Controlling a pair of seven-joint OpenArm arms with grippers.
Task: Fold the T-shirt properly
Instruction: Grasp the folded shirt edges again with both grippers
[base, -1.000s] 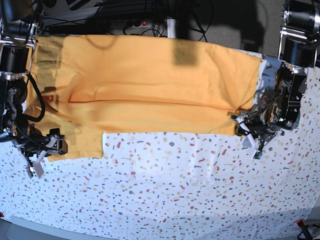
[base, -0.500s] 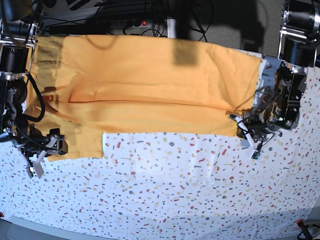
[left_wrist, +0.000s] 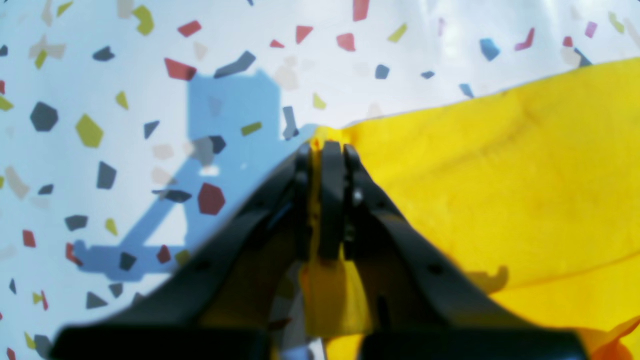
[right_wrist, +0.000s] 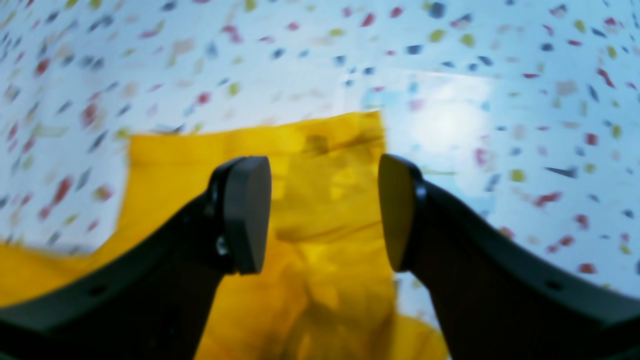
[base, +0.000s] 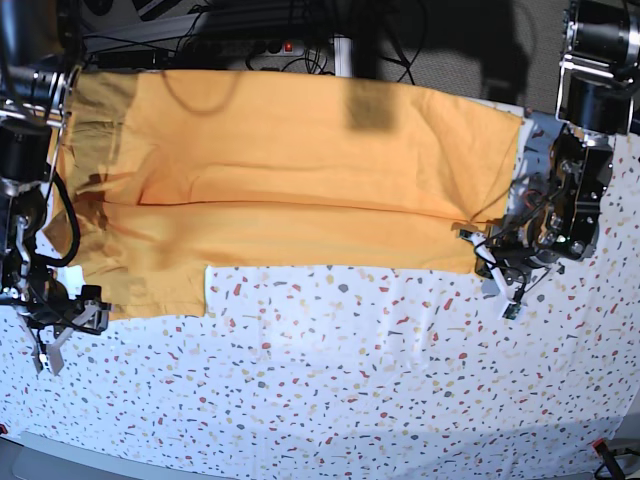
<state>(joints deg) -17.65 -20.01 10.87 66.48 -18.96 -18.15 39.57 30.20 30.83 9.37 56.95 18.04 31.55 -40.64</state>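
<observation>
The mustard T-shirt (base: 300, 170) lies spread, plain side up, across the far part of the speckled white table (base: 350, 380). My left gripper (base: 487, 258) is at the shirt's near right corner. In the left wrist view the left gripper (left_wrist: 324, 150) is shut on a pinch of the yellow cloth (left_wrist: 500, 175). My right gripper (base: 48, 350) is by the shirt's near left sleeve corner. In the right wrist view the right gripper (right_wrist: 325, 200) is open and empty, with the sleeve cloth (right_wrist: 310, 135) lying between and below its pads.
Cables and a power strip (base: 290, 45) run behind the table's far edge. The arm bases stand at the far right (base: 600, 70) and far left (base: 25, 110). The table's front edge (base: 300, 465) is near the bottom.
The right arm has moved left and toward the table's front, off the sleeve corner. The left gripper has just shut on the shirt corner, almost still.
</observation>
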